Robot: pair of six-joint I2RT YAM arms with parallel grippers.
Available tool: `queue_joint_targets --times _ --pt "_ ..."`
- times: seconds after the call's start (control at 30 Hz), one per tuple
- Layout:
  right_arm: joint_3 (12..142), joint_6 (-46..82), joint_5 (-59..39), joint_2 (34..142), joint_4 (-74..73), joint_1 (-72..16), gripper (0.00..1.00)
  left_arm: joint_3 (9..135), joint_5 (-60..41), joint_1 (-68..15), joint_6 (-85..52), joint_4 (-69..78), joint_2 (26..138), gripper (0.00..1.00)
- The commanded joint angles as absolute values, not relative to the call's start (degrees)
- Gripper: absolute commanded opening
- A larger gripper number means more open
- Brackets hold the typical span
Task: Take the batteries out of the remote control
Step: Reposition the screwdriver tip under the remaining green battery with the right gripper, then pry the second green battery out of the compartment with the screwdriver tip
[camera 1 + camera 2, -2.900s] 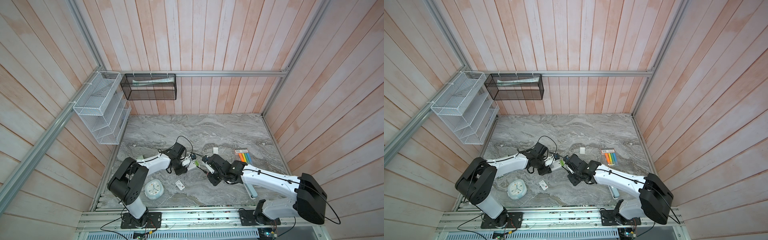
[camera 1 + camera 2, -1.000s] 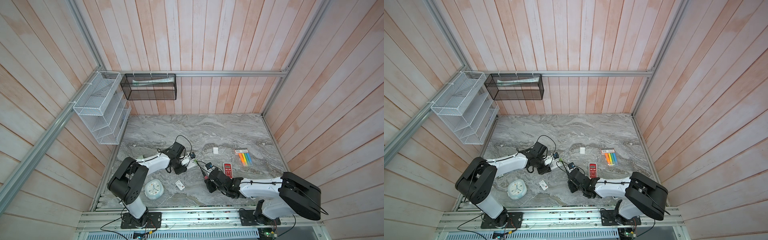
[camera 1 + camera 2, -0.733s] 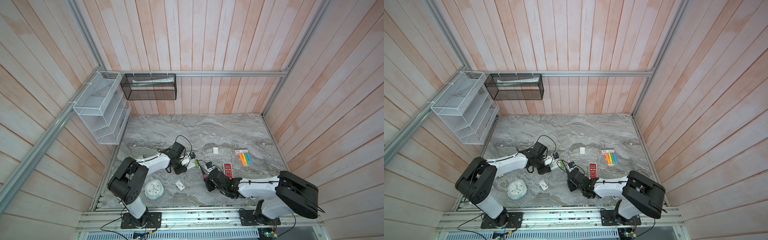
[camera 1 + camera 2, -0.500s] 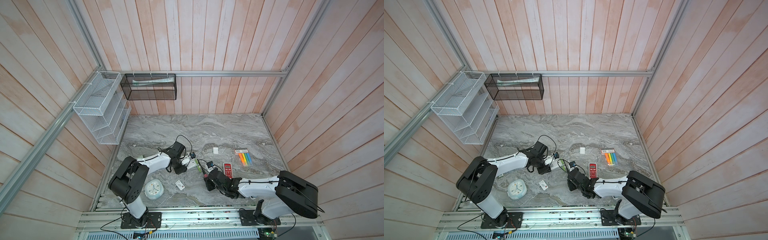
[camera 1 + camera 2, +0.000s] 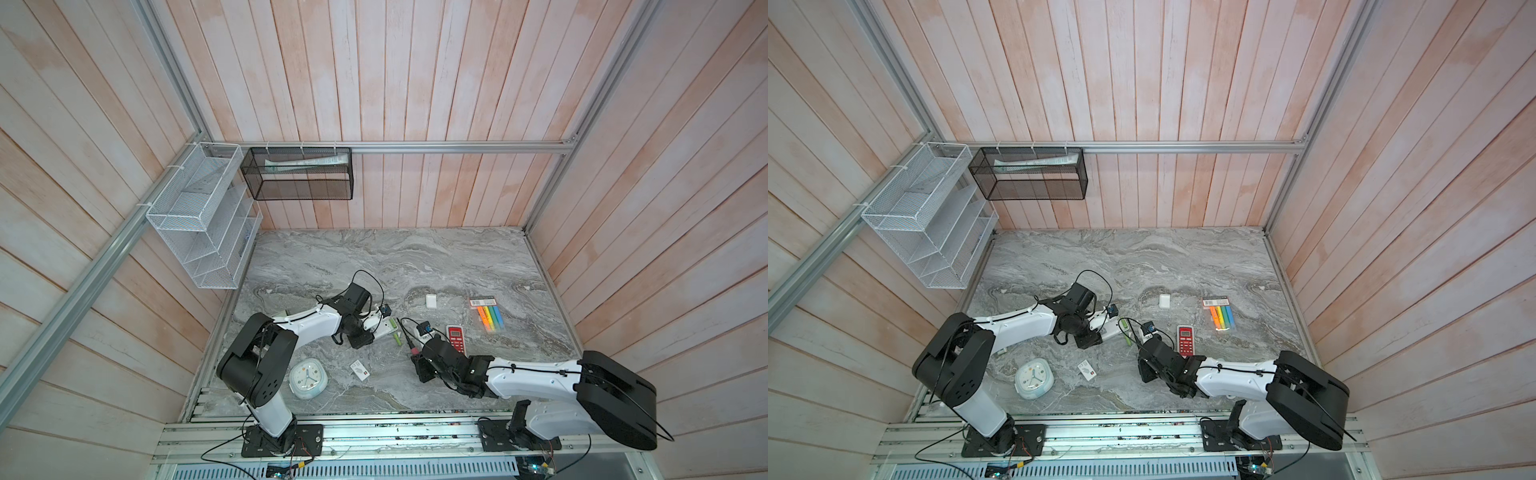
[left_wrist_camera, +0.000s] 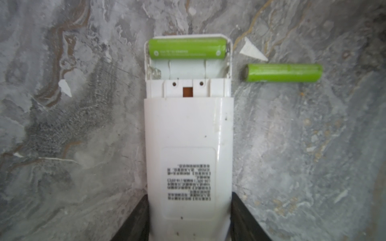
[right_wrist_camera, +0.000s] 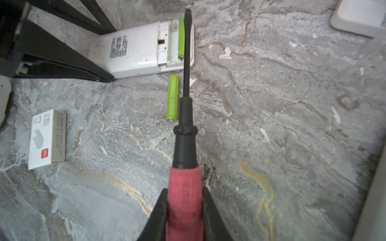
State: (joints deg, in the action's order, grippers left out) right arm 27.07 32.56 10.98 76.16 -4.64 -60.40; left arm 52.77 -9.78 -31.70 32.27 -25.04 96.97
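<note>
Your right pincer (image 7: 184, 193) is clamped on the red handle of the screwdriver (image 7: 184, 133), blade pointing away. Straight out along that blade lies the seated battery (image 7: 180, 41), in the end slot of the open remote (image 7: 135, 48). Its long axis runs almost parallel to the shaft and across the remote. A loose battery (image 7: 173, 97) rests on the table (image 7: 292, 125) just beside the remote, nearer the pincer. Your left pincer (image 6: 190, 208) grips the remote's other end, so prying falls to the right arm.
</note>
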Motion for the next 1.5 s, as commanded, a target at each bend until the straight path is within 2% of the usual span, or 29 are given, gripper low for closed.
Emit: queue_joint_targets --times 0.0,0.23,0.33,0.67,1.03,1.47 --pt "31.5 32.2 7.1 75.4 3.1 -59.4 0.00 52.6 -5.9 -31.0 29.3 -28.4 97.8 0.50" --pt "38.4 34.3 1.7 75.1 13.1 -57.8 0.00 52.8 -4.1 -31.6 26.0 -28.9 98.3 0.49" --pt "39.5 35.2 -2.6 75.1 15.0 -55.4 0.00 53.1 -3.7 -32.2 24.7 -29.2 98.4 0.48" --pt "42.2 34.2 -8.4 76.7 18.3 -51.8 0.00 53.9 -1.8 -34.7 21.5 -29.4 98.4 0.48" --pt "45.7 32.5 -10.3 81.8 19.6 -51.0 0.00 54.7 1.0 -36.6 18.9 -29.9 98.0 0.48" --pt "47.8 33.1 -8.2 85.8 21.2 -50.5 0.00 55.9 1.6 -37.7 18.6 -30.5 98.3 0.47"
